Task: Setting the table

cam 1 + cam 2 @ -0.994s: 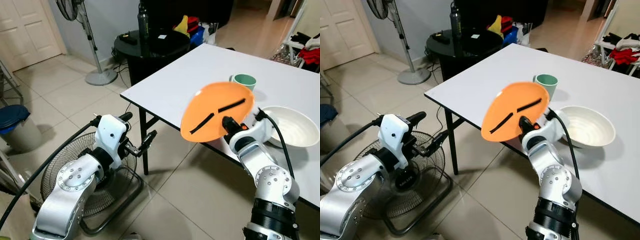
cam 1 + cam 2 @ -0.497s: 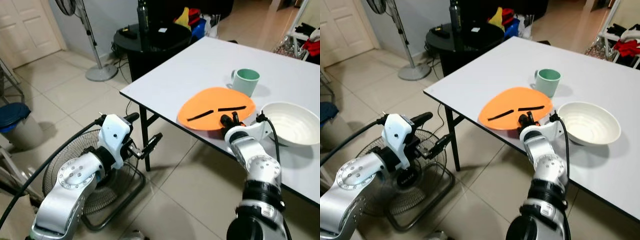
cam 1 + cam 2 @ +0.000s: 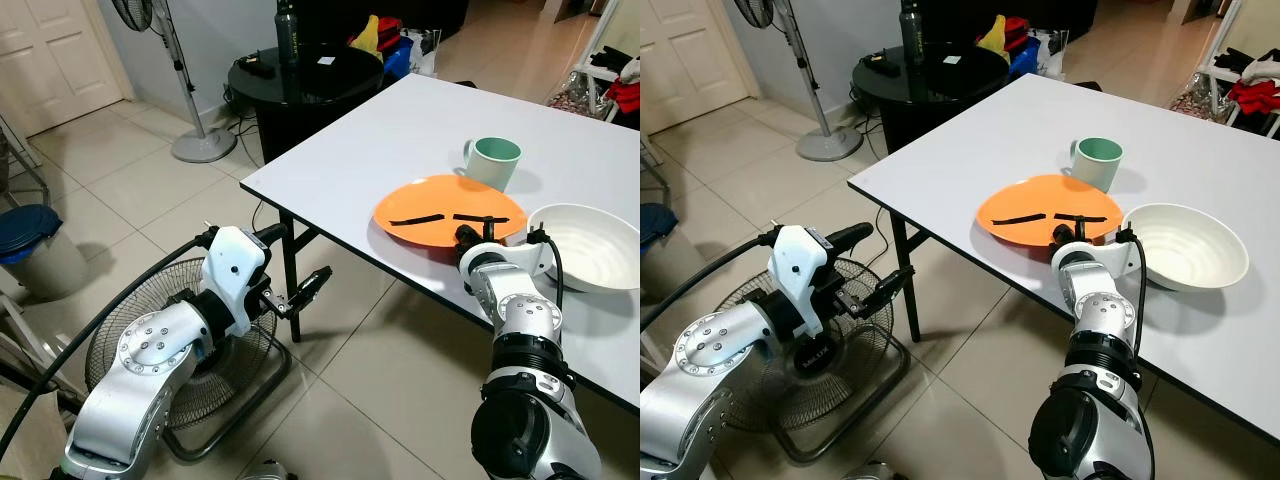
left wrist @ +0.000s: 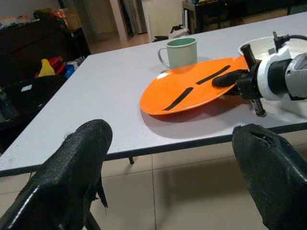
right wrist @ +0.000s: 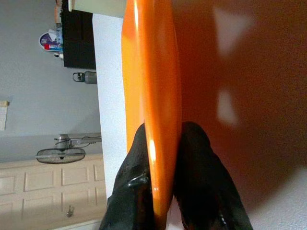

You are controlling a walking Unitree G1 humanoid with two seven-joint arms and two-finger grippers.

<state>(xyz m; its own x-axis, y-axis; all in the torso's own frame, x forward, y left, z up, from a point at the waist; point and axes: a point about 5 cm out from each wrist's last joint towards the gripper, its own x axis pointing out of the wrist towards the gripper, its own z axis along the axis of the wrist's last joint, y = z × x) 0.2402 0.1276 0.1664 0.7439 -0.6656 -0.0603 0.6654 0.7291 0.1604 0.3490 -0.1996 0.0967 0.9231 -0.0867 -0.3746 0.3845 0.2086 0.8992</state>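
Lowered from its raised, tilted pose of a second ago, the orange plate [image 3: 449, 211] now lies almost flat over the white table [image 3: 380, 150], near the table's front edge. Its far rim seems to rest on the table, while the near rim is a little lifted, with a shadow under it. The right gripper [image 3: 467, 236] holds this near rim: in the right wrist view its two black fingers [image 5: 132, 182] are pinched on the plate's edge, one on each face. Two black stripes are on the plate's upper side.

Just behind the plate, further from the table's front edge, stands a green mug [image 3: 491, 162], close to the plate but apart from it. A white bowl [image 3: 587, 246] sits on the table beside the plate, just past the right gripper.

The left gripper [image 3: 305, 289] is held off the table, higher than its top and out beside its front corner and above a floor fan [image 3: 140, 340]. Its fingers [image 4: 76, 167] are spread wide and hold nothing.
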